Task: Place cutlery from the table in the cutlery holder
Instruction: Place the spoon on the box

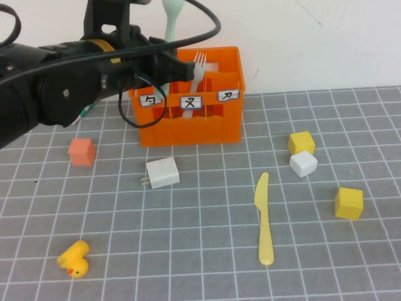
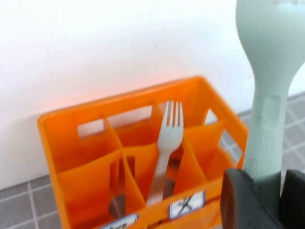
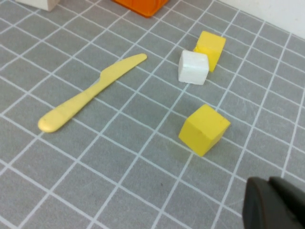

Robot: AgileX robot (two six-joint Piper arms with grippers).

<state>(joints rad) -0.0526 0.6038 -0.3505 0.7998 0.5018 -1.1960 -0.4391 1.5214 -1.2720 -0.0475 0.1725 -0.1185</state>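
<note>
My left gripper (image 1: 168, 65) is shut on the handle of the mint-green spoon (image 1: 171, 11), which stands upright over the back left of the orange cutlery holder (image 1: 188, 122). In the left wrist view the spoon (image 2: 269, 71) rises from between the dark fingers (image 2: 243, 198), beside the holder (image 2: 90, 176). A pale grey-green fork (image 1: 199, 68) stands in the middle compartment, tines up, and shows again as the fork (image 2: 167, 138). The pale yellow knife (image 1: 264, 219) lies flat on the table (image 1: 207, 251). My right gripper (image 3: 274, 202) is shut and empty, hovering well to the right of the knife (image 3: 90, 95).
A small orange cube (image 1: 82, 152), a white plug adapter (image 1: 162, 173) and a yellow duck (image 1: 74, 258) lie on the left. Two yellow cubes (image 1: 301, 142) (image 1: 348, 202) and a white cube (image 1: 303, 163) sit to the right of the knife. A white wall stands behind the holder.
</note>
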